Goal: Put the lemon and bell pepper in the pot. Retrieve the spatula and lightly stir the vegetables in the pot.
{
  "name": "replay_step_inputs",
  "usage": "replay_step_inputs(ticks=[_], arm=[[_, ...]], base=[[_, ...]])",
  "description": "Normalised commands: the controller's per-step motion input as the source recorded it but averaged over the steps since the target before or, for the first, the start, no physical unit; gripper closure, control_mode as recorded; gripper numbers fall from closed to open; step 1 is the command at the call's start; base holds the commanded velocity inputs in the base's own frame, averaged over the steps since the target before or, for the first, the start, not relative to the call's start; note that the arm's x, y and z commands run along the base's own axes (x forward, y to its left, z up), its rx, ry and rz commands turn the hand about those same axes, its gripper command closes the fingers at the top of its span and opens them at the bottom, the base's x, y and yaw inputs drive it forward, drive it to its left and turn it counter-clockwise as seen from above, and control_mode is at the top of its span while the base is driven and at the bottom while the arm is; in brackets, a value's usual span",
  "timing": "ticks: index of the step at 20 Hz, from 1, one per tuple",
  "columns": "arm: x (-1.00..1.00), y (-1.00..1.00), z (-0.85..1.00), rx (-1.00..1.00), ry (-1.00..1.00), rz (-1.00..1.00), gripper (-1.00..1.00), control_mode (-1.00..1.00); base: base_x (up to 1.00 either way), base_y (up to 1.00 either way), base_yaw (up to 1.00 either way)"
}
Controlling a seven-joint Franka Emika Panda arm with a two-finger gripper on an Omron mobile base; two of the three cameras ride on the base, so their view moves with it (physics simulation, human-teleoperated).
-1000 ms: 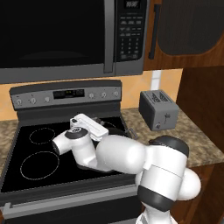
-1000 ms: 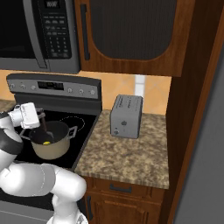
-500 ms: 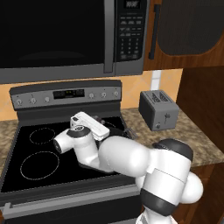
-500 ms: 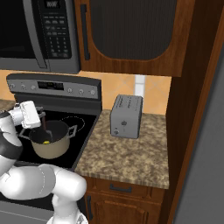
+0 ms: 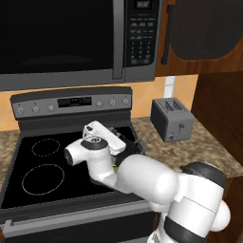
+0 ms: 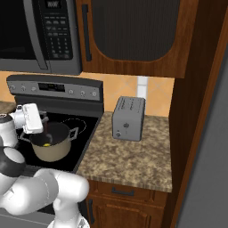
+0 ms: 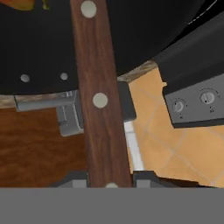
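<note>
The beige pot [image 6: 52, 149] stands on the stove's right front burner, and the yellow lemon [image 6: 46, 144] lies in its dark inside. The red bell pepper is hidden from me. My gripper [image 6: 46, 128] hangs over the pot's left rim, shut on the spatula's brown handle. In the hand view the riveted spatula handle [image 7: 99, 100] runs up from between my fingertips [image 7: 72, 179] into the pot [image 7: 39, 48]; its blade is hidden. A yellow-orange bit shows at that view's top left corner. In the left base view my gripper [image 5: 124, 144] and arm cover most of the pot.
A grey toaster [image 6: 128, 118] sits on the granite counter [image 6: 129, 160] right of the black stove [image 5: 42, 175]. The microwave [image 5: 71, 38] hangs above the stove, and a wooden cabinet wall [image 6: 196, 111] closes off the right side.
The hand has shifted slightly over the pot with the spatula still gripped. The pot and the lemon stay where they were.
</note>
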Motion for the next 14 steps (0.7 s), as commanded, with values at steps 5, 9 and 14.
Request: replay_step_inputs(ticks=[5, 9, 14], arm=[[0.08, -0.02, 0.2, 0.17, 0.07, 0.11, 1.0, -1.0], [0.05, -0.08, -0.41, -0.04, 0.01, 0.08, 1.0, -1.0], [0.01, -0.29, -0.32, -0.27, -0.03, 0.02, 1.0, -1.0]], base=[[0.0, 0.0, 0.0], [0.0, 0.0, 0.0], [0.0, 0.0, 0.0]])
